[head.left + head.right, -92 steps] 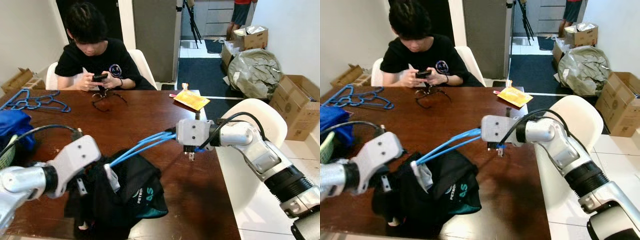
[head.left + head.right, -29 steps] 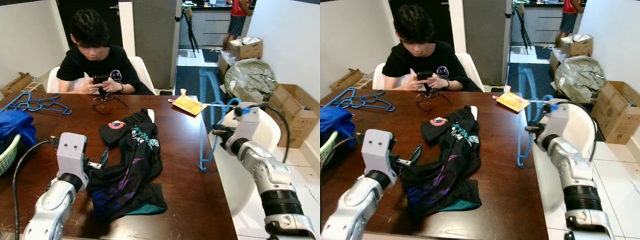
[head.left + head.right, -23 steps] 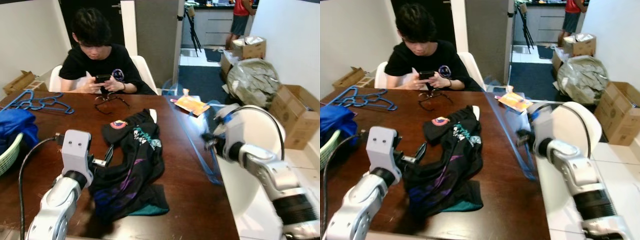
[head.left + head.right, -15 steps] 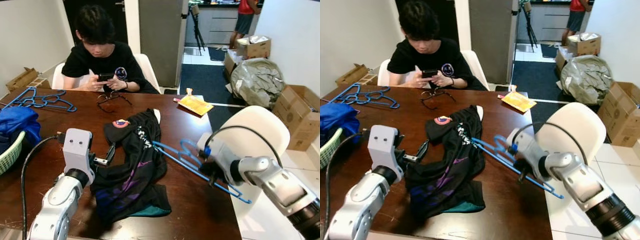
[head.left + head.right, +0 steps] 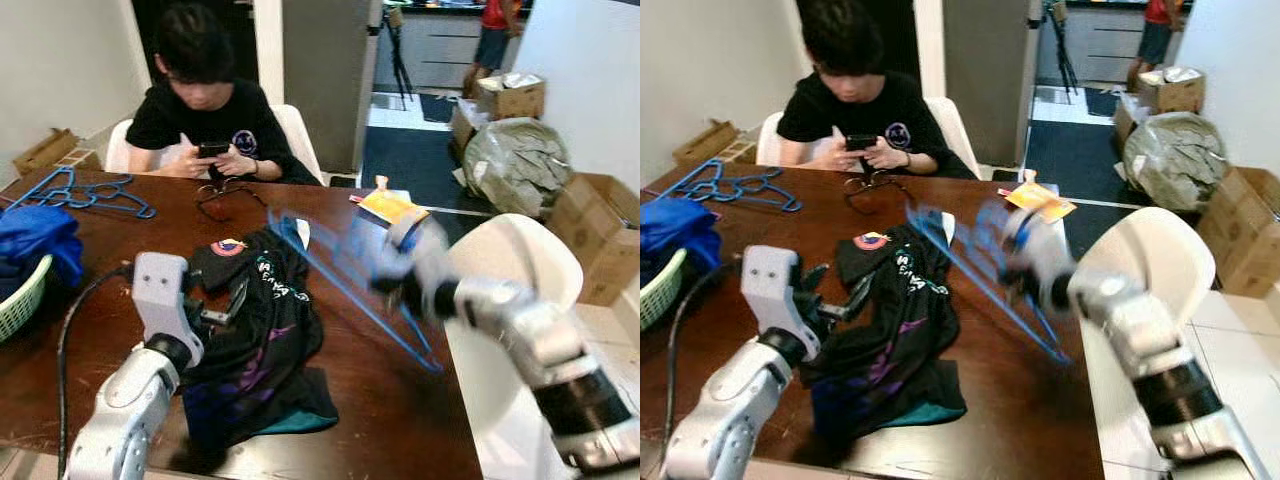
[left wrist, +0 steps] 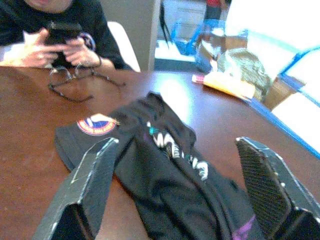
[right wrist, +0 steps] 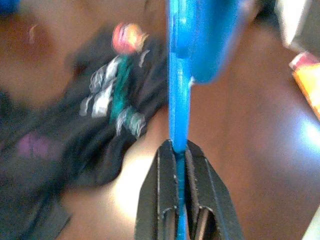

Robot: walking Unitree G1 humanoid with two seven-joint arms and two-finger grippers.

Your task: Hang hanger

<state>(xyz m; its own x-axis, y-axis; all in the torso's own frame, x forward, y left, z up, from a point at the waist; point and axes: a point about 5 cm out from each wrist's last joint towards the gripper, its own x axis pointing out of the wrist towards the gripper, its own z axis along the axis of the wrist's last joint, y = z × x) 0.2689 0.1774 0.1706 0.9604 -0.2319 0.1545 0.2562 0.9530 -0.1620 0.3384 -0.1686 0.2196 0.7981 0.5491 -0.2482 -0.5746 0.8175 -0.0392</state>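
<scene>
The right end effector (image 7: 178, 150) pinches the blue hanger (image 5: 345, 280) at its edge, fingers pressed flat on the plastic, carrying it in the air above the bench (image 5: 110, 265) toward the black jersey (image 5: 262, 340) at its 9 o'clock, probably so the shoulders can slip into the garment. The left end effector (image 6: 175, 175) is spread wide just over the jersey's dark cloth, seemingly ready to steady or open it. Half a second ago the hanger hung lower, near the bench's 3 o'clock edge; now it is raised, motion-blurred, and closer to the jersey's collar.
</scene>
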